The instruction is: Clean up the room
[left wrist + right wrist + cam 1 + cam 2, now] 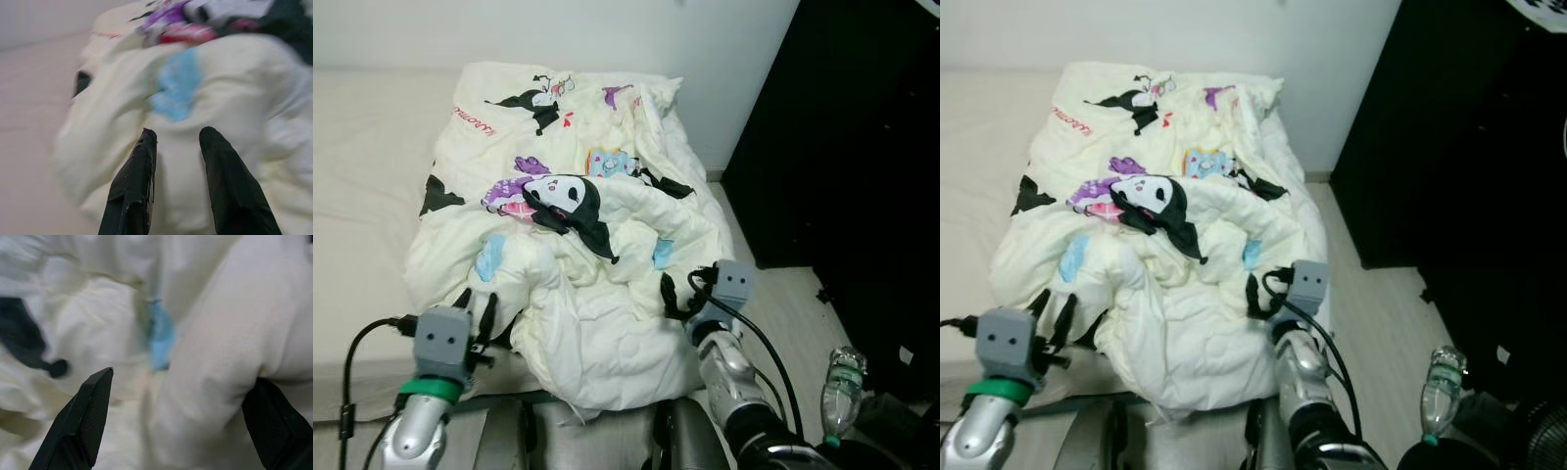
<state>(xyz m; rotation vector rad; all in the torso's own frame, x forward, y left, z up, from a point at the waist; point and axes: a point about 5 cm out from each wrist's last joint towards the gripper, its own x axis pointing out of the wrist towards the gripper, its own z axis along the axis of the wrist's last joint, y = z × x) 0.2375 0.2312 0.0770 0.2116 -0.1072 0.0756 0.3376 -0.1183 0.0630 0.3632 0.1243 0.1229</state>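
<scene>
A cream comforter (607, 294) printed with black, purple and blue cartoon figures lies bunched up on the bed (362, 147), its near edge hanging over the bed's foot. My left gripper (475, 308) is at the comforter's near left corner. It is open, with both black fingertips (146, 142) resting against the fabric below a blue patch (176, 88). My right gripper (680, 289) is at the near right side, open wide. A thick fold of the comforter (215, 357) sits between its fingers (93, 406).
A tall black wardrobe (862, 127) stands on the right. A clear plastic water bottle (842, 387) stands upside down on a round black object at the lower right, next to dark objects. A white wall runs behind the bed.
</scene>
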